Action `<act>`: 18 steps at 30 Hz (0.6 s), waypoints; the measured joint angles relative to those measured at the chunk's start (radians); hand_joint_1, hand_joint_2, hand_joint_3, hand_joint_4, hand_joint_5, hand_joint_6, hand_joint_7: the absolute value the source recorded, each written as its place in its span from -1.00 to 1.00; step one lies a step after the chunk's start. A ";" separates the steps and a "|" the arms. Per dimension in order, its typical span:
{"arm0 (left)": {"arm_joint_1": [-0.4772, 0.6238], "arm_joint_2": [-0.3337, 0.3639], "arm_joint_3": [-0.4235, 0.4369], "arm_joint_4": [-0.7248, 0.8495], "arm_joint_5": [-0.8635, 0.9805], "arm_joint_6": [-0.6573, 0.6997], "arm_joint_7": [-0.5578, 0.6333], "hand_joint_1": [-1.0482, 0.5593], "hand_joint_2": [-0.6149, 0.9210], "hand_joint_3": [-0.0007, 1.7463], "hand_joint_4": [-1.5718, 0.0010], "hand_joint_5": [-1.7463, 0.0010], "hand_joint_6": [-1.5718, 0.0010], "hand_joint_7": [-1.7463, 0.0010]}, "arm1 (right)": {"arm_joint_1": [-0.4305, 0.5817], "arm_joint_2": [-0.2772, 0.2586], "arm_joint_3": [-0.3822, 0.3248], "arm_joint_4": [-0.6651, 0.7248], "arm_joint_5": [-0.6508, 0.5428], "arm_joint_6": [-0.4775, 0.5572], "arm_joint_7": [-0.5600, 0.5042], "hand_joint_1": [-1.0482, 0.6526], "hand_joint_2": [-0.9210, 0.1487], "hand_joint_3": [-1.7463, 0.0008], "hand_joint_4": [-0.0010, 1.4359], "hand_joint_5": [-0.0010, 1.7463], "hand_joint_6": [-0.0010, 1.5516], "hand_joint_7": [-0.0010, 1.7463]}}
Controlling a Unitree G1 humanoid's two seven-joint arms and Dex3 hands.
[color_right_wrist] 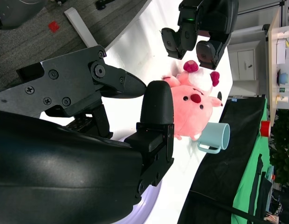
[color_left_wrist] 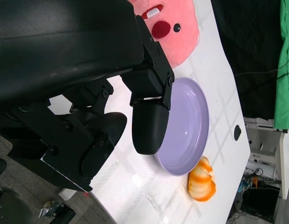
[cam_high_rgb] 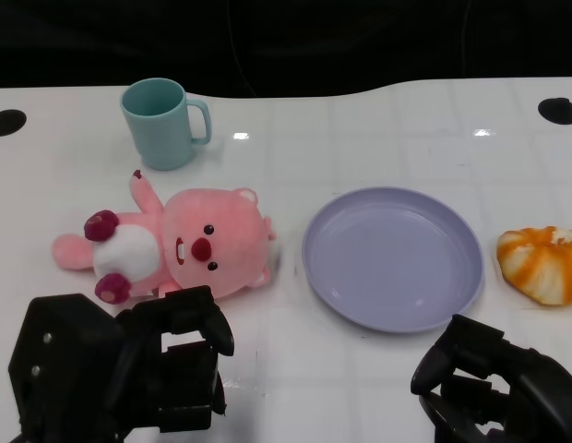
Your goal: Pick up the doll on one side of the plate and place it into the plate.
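Nearest the camera, the left robot hand (cam_high_rgb: 171, 369) hangs low over the white surface (cam_high_rgb: 378, 120), its fingers nearly closed and holding nothing. The right robot hand (cam_high_rgb: 489, 383) sits at the opposite near corner, just short of the plate's rim, also nearly closed and empty. Just beyond the left robot hand lies the pink doll (cam_high_rgb: 189, 245) on its back, its head close to the purple plate (cam_high_rgb: 392, 257) but not touching it. The plate holds nothing. An orange-and-white bun (cam_high_rgb: 542, 263) rests on the plate's other side, and a teal mug (cam_high_rgb: 163, 123) stands farthest back. The task appears barely begun: grasping, lifting and placing all remain.
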 measured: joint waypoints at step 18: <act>-0.004 0.089 0.002 -0.047 0.164 -0.162 -0.005 -0.05 0.93 -0.80 0.51 -0.17 0.29 0.55 | 0.000 0.000 0.001 0.000 0.001 0.003 0.003 -0.07 -0.86 0.27 -0.08 1.00 -0.41 0.87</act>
